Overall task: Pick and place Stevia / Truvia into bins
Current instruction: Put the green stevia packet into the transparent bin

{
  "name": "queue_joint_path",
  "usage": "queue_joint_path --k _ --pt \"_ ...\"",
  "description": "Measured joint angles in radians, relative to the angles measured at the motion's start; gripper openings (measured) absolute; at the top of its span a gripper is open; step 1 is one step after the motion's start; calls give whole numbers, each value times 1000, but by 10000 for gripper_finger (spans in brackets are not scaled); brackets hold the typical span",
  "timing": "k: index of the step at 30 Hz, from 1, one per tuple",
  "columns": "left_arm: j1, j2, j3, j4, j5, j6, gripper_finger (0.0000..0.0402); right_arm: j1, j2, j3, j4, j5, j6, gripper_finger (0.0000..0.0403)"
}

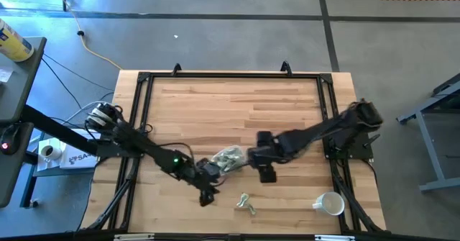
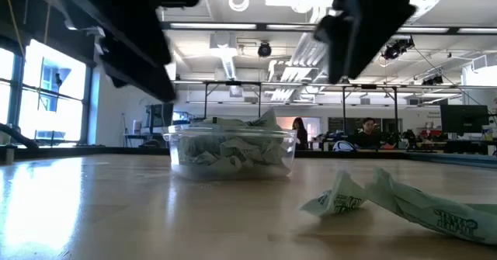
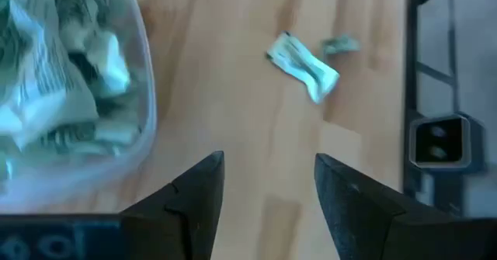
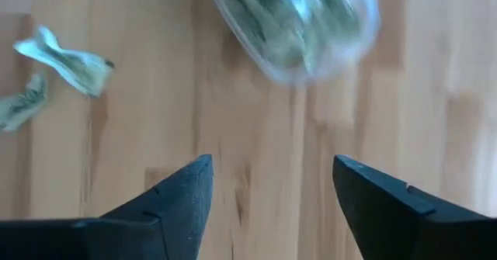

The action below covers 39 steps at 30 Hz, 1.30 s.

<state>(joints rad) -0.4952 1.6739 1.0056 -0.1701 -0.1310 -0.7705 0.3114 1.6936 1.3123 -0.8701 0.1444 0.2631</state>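
A clear plastic tub [image 1: 230, 158] full of pale green and white packets stands on the table near its middle; it also shows in the low view [image 2: 233, 151]. Two crumpled packets [image 1: 246, 203] lie loose on the wood toward the near edge, seen close in the low view [image 2: 388, 202] and in the left wrist view [image 3: 303, 64]. My left gripper [image 3: 268, 186] is open above bare wood just left of the tub. My right gripper [image 4: 272, 190] is open above bare wood just right of the tub [image 4: 299, 19]. Neither holds anything.
A white mug [image 1: 329, 203] stands upright near the table's near right corner. A black frame [image 1: 144, 79] runs around the tabletop. The far half of the table is bare wood. People sit at desks in the room beyond [image 2: 369, 128].
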Motion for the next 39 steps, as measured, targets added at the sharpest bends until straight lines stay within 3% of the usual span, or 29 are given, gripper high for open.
queue_joint_path --k 4,8,14,19,30,32,39 --pt "12 73 75 21 -26 1 221 117 -103 -146 9 111 227 256" --pt "11 158 203 -40 -32 -19 216 217 -149 -238 34 146 417 256" --pt "12 313 445 -251 -56 -23 233 309 -134 -283 53 175 561 256" --pt "36 434 598 -333 -32 -93 242 343 -123 -281 83 205 593 256" --pt "29 517 656 -400 -30 -194 193 346 -123 -280 82 259 680 256" --pt "23 531 662 -350 -23 -206 186 346 -123 -280 82 258 680 256" --pt "0 542 658 -363 -38 -201 191 341 -123 -280 62 276 675 256"
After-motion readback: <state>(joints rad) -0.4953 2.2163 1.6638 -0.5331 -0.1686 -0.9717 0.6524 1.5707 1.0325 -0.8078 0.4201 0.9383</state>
